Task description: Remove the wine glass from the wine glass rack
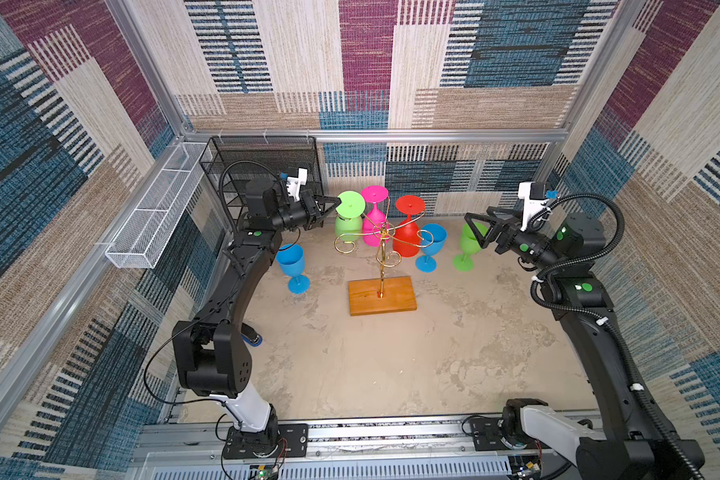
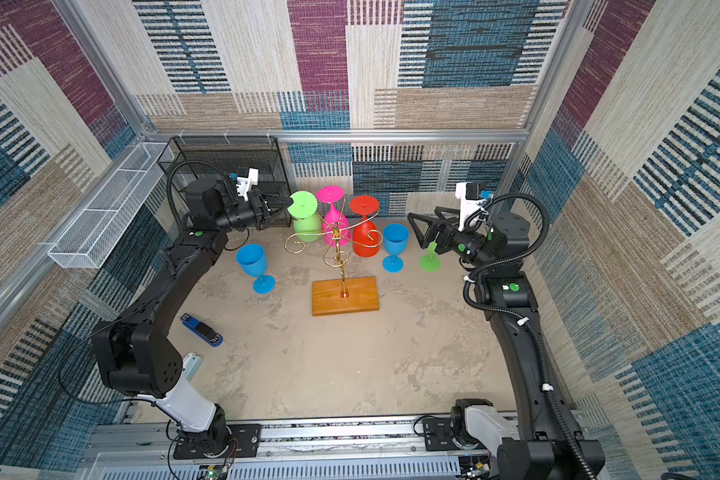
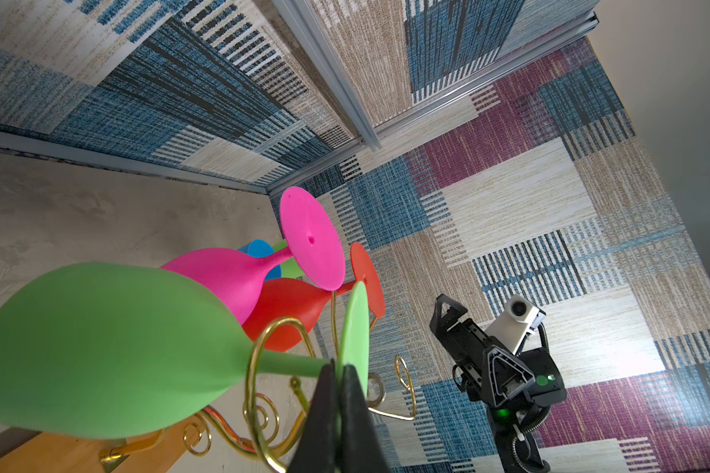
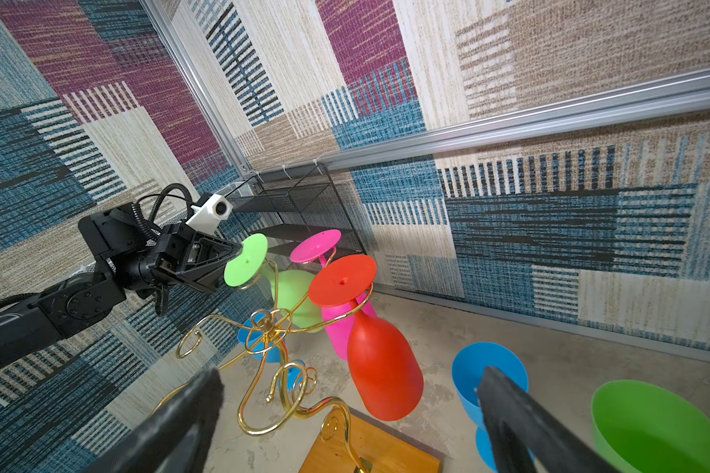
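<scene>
Left gripper (image 1: 336,203) clamps the green wine glass (image 1: 347,226) by its foot, seemingly hung on the wine glass rack (image 1: 385,249). Right gripper (image 1: 474,230) spread wide, empty.

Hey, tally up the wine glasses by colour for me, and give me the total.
Green glasses: 2, one hung on the rack, one standing
Pink glass: 1, hung
Red glass: 1, hung
Blue glasses: 2, both standing
Total: 6
</scene>
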Available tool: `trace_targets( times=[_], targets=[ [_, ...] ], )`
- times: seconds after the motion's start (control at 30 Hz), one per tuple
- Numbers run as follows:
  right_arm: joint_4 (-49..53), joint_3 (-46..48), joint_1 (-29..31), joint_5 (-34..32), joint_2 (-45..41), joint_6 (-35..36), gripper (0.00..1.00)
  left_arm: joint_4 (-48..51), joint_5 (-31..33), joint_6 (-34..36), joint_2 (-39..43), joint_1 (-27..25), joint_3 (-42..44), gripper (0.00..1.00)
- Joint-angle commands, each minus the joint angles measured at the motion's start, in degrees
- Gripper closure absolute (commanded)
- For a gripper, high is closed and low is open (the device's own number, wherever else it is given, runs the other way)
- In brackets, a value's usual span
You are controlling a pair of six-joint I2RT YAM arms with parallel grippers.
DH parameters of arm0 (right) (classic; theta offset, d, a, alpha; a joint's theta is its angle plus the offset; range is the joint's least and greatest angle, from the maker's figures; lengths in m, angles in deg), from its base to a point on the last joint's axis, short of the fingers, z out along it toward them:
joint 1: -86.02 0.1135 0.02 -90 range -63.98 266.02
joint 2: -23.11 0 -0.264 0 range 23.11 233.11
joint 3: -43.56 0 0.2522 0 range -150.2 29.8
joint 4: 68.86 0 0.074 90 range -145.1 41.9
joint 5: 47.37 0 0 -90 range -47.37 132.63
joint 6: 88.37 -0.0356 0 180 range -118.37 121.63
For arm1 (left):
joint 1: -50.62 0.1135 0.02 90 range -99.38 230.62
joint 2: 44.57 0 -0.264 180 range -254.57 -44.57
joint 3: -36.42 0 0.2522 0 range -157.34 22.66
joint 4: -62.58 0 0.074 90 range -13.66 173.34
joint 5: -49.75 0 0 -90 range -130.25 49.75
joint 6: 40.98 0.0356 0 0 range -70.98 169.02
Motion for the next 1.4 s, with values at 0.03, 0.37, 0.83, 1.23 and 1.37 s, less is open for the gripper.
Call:
trace_targets(
  times=[0.03,0.37,0.83,1.23,1.37],
  targets=[
    [-2.1,0.2,0.0,0.6,-0.3,-0.9,0.01,-2.8,-2.9,-0.1,1.3,-0.1,1.3,1.0],
    [-1.8,0.4,-0.1,0.4,-0.8,-0.8,0.01,-2.9,-3.3,-0.2,1.1,-0.1,1.6,1.0],
    [-1.3,0.4,0.0,0.0,-1.3,-0.6,0.01,-7.0,-4.2,-3.7,-1.7,-0.5,-1.0,1.0],
    [-1.4,0.6,-0.1,0.3,-1.0,-0.5,0.01,-4.4,-5.5,-1.0,0.9,-0.6,3.0,1.0],
    [-1.5,0.6,0.0,0.3,-1.1,-0.6,0.01,-3.7,-5.7,-0.4,1.9,-0.5,3.8,1.0]
  ],
)
